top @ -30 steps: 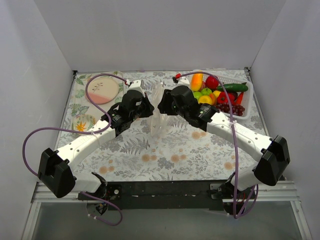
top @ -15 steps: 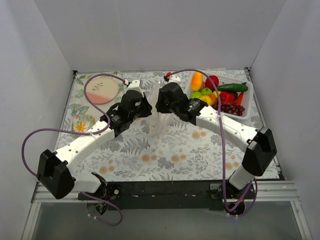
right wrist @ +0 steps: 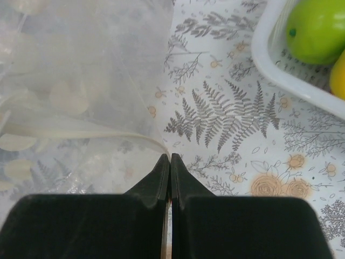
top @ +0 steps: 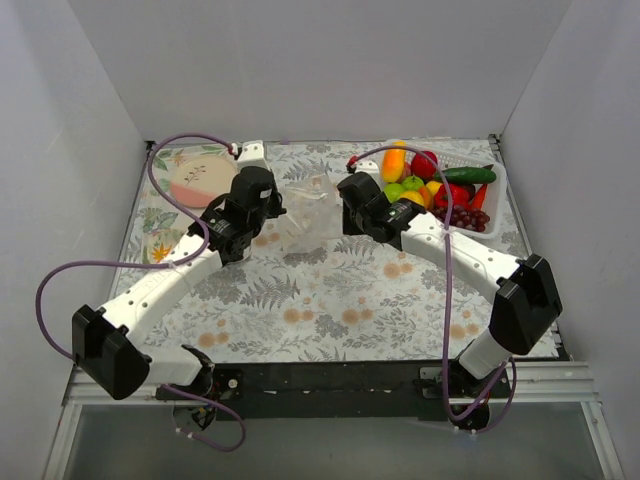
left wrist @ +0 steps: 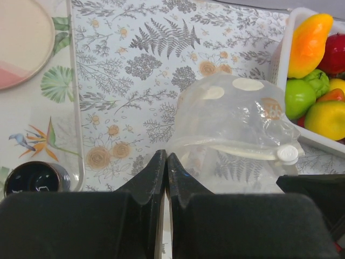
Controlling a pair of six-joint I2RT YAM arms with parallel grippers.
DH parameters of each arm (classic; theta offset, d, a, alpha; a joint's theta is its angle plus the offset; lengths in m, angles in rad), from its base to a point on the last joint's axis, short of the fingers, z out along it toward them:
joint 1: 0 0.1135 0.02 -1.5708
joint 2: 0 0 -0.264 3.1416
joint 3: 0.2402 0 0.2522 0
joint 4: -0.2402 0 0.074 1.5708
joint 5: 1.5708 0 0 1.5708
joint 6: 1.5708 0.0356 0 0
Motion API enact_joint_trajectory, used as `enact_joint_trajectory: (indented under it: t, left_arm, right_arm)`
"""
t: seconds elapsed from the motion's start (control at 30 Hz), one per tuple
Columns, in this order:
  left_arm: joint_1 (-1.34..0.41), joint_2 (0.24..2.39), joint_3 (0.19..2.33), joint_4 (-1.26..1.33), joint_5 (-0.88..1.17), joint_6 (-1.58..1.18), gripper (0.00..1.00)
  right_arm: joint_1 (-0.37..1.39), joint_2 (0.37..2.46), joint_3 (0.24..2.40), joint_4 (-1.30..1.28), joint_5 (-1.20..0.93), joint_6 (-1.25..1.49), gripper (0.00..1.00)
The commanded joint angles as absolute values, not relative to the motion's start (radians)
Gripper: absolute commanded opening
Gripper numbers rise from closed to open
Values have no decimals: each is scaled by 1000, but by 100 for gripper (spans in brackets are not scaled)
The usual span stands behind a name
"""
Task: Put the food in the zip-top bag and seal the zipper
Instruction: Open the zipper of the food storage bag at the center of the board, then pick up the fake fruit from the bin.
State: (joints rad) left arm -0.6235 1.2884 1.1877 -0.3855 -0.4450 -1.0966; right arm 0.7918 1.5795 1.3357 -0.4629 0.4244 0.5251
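**Bag and basket.** The zip-top bag (top: 308,205) slumps just left of the white basket (right wrist: 280,73) and is empty. Its zipper (left wrist: 232,151) runs crosswise between the arms. The left gripper (left wrist: 166,157) and right gripper (right wrist: 170,159), jaws pressed together, appear to pinch opposite ends of the bag's mouth. All the food (top: 420,185) lies in the basket, nearer the right arm.

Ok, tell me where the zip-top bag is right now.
In the top view the zip-top bag lies crumpled between the left gripper and right gripper, left of the white basket.
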Motion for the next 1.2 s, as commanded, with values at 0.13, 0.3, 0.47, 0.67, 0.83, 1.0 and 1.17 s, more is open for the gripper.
enact_joint_trajectory:
  t: [0.13, 0.3, 0.47, 0.67, 0.83, 1.0, 1.17]
  left_arm:
    - [-618, 1364, 1167, -367, -289, -1167, 0]
    - [-629, 1396, 1210, -360, -270, -1180, 0]
    - [-632, 1456, 1212, -344, -249, -1206, 0]
    - [-632, 1488, 1170, -273, -224, -1259, 0]
    - [-632, 1522, 1199, -252, -193, -1301, 0]
    - [-632, 1540, 1242, -271, -190, -1316, 0]
    - [-632, 1543, 1272, -298, -195, -1318, 0]
  right_arm:
    - [792, 1560, 1276, -350, 212, 471, 19]
    - [792, 1503, 1311, -333, 178, 434, 47]
    - [763, 1389, 1306, -388, 322, 402, 71]
    - [539, 1316, 1220, -403, 313, 400, 76]
    - [411, 1416, 1203, -382, 330, 373, 79]
    - [327, 1538, 1226, -345, 321, 351, 86]
    - [310, 1626, 1275, -359, 353, 342, 89]
